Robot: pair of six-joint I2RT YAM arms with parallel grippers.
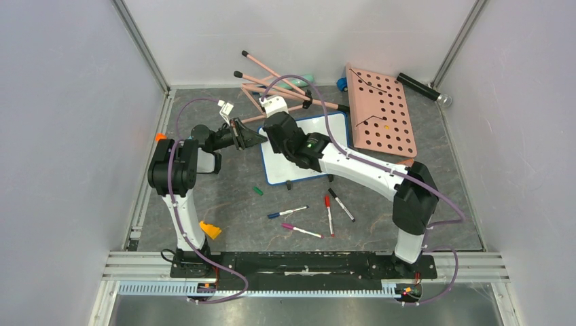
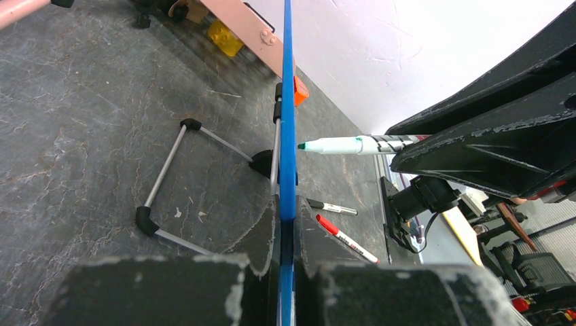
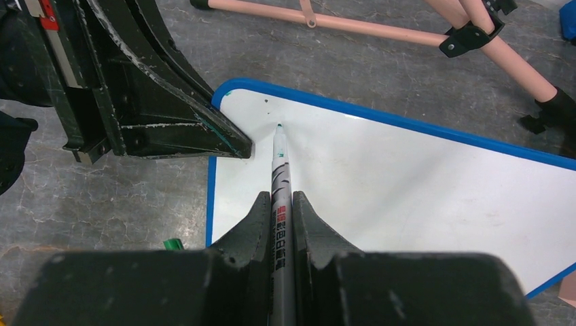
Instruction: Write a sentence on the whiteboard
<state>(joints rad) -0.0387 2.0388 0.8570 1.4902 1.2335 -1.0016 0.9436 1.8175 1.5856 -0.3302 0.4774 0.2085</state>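
Clamped left gripper (image 2: 287, 224) on left edge of whiteboard (image 1: 277, 166), mid-table (image 1: 224, 197), presumably for steadying. Pinched green marker (image 3: 280, 163) in right gripper (image 3: 279, 204), tip at blank far-left corner, apparently for the first stroke.

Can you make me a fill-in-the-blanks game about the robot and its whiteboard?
1. The right gripper has its jaws shut on a marker with a ____ tip.
2. The left gripper pinches the whiteboard by its ____ frame.
3. ____ loose markers lie on the table between the whiteboard and the arm bases.

Missing words: green; blue; four.
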